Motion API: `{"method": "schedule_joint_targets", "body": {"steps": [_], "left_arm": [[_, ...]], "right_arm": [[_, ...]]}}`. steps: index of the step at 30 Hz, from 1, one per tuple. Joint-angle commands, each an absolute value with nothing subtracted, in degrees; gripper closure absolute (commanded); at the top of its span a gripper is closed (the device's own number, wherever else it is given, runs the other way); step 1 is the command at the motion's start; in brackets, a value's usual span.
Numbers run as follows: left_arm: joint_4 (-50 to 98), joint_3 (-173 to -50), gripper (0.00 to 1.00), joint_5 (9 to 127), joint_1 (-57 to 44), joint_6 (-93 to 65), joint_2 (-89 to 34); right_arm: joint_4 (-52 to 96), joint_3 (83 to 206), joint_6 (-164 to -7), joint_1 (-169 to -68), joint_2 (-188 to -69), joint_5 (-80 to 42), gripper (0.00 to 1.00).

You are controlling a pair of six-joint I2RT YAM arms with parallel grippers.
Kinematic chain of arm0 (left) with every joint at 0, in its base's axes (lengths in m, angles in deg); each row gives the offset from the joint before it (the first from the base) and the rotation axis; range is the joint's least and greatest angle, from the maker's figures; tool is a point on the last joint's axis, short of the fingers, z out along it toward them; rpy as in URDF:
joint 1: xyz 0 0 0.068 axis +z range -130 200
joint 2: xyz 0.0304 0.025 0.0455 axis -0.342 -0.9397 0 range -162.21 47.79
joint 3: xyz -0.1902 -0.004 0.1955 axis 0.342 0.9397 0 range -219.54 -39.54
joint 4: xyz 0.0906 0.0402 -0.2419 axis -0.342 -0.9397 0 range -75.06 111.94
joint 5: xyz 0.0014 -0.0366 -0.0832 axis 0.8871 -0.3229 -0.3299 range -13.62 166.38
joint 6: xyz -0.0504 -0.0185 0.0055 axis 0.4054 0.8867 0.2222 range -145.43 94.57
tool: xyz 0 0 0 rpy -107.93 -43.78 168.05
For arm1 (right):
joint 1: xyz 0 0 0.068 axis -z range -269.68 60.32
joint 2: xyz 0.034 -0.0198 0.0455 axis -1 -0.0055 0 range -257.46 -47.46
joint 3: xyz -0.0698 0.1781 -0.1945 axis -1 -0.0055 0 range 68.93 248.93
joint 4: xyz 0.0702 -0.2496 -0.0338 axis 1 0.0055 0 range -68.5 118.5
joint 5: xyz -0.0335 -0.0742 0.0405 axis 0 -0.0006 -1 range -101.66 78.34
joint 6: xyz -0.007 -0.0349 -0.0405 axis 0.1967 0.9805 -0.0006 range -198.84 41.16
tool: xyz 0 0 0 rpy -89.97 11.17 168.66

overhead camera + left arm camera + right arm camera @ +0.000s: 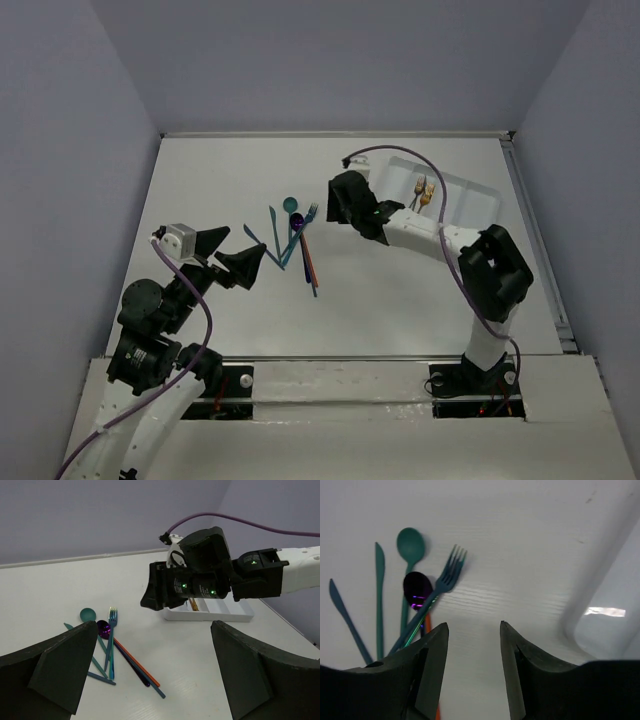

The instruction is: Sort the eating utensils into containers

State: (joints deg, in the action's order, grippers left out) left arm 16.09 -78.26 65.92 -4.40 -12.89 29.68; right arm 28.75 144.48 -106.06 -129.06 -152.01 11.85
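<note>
The loose utensils lie in a crossed heap on the table (200, 180) between the two arms. From the right wrist view, a teal spoon (410, 544), a blue fork (447, 575), a purple spoon (417, 591), a teal knife (379, 595) and a blue knife (345, 615) fan out with their heads apart. Their handles run together and vanish behind a dark finger (432, 670), so the lower ends are cut off. An orange handle (137, 663) crosses under the others. Its head is buried, and I cannot tell what kind of utensil it is. The right gripper (473, 626) hangs just beside the heap, on the tray side. Its jaws are parted with only bare table between them. The left gripper (155, 625) sits on the other side of the heap, spread wide and holding nothing. The white tray (470, 200) lies on the far right of the table. The right arm (420, 232) covers its near end, so its compartments are hard to follow. Two orange-gold forks (423, 190) rest inside it, close together, but which compartment they are in I cannot tell. From the left wrist view only a strip of the tray shows below the arm. In the right wrist view its corner is a blurred white edge.
</note>
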Motion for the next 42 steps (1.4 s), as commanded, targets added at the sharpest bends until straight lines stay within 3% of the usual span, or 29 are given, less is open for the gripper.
{"method": "schedule_joint_targets", "body": {"steps": [1,2,4,15,24,42], "left_arm": [[18.4,-80.0,0.01,65.5,-4.7,-12.9,29.8],[18.4,-80.0,0.01,65.5,-4.7,-12.9,29.9],[18.4,-80.0,0.01,65.4,-4.7,-12.9,30.0],[18.3,-80.1,0.01,65.4,-4.7,-12.9,30.7],[18.2,-80.1,0.01,65.3,-4.7,-12.9,31.1],[18.2,-80.1,0.01,65.3,-4.7,-12.9,31.1]], "right_arm": [[29.9,152.8,-106.4,-134.1,-158.4,14.4,0.54],[31.6,154.4,-106.7,-134.9,-159.8,14.5,0.65],[32.8,158.2,-106.9,-136.7,-163.4,14.8,0.68],[38.6,170.9,-109.3,-139.2,-175.6,12.3,0.68],[39.2,171.9,-110.0,-139.2,-178.5,10.8,0.68],[39.0,157.3,-107.7,-141.5,-167.3,9.3,0.69]]}}
